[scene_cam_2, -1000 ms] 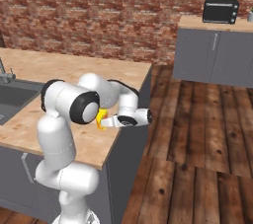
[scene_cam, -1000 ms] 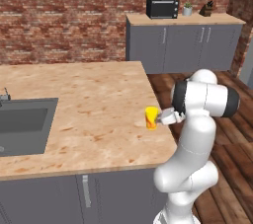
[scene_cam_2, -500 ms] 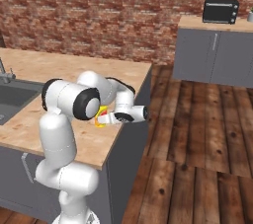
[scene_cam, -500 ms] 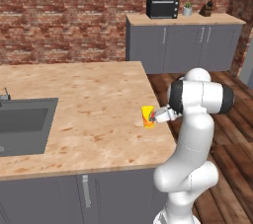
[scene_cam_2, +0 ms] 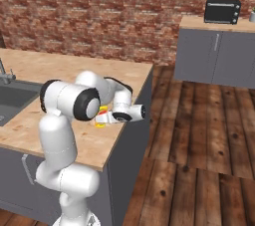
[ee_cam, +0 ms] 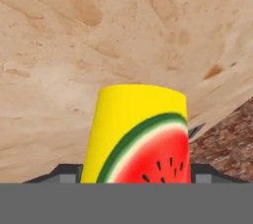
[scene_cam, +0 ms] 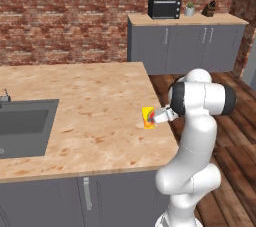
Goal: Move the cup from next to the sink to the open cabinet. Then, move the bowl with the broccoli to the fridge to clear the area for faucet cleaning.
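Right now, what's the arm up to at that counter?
The white arm's gripper is carrying the small yellow cup with a watermelon print, which is in the air above the light wood countertop near its right edge. In the hand view the cup sits between the two dark fingertips. The jaws grip it. The dark grey sink lies far to the left.

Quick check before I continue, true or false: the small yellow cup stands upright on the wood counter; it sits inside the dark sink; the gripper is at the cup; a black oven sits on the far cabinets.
1. The small yellow cup stands upright on the light wood counter. False: it is held in the air above the counter.
2. It sits inside the dark grey sink. False: it is held above the counter near the right edge, far from the sink.
3. The gripper is at the cup, fingers either side. True.
4. A black oven sits on the far grey cabinets. True.
5. The cup is plain. False: it carries a watermelon picture.
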Controlling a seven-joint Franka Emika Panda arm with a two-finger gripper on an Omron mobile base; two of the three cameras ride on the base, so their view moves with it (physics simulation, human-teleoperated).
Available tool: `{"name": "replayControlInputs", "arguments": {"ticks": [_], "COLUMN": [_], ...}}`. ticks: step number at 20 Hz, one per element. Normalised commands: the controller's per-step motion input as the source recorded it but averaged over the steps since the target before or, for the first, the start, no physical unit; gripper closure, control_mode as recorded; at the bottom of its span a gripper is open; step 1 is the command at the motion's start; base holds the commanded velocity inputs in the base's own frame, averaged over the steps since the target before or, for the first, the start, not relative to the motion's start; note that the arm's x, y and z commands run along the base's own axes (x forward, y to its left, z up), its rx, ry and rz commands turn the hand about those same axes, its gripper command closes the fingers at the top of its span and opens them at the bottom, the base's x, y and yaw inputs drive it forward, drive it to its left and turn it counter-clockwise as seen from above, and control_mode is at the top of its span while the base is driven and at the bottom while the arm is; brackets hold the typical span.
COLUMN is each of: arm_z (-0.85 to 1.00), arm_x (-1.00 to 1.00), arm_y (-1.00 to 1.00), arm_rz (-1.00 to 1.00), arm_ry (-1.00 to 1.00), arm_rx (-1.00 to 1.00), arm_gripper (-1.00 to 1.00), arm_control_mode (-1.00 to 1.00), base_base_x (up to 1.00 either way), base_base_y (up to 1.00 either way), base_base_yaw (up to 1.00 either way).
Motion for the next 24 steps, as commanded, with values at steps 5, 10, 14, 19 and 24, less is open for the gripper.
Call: {"name": "replayControlInputs", "arguments": {"ticks": [5, 10, 14, 19, 24], "arm_z": [0.34, 0.94, 1.00, 1.00, 1.00], "arm_x": [-0.33, -0.50, -0.65, -0.34, -0.34], "arm_y": [0.00, -0.03, -0.02, 0.00, 0.00], "arm_rz": [0.00, 0.00, 0.00, 0.00, 0.01], "arm_ry": [-0.19, -0.41, -0.56, -0.39, -0.28], "arm_rx": [0.00, 0.00, 0.00, 0.00, 0.00], "arm_gripper": [1.00, 1.00, 1.00, 1.00, 1.00], "arm_control_mode": [-1.00, -1.00, -1.00, -1.00, -1.00], "base_base_x": [0.00, 0.00, 0.00, 0.00, 0.00], "base_base_y": [0.00, 0.00, 0.00, 0.00, 0.00], "base_base_yaw": [0.00, 0.00, 0.00, 0.00, 0.00]}}
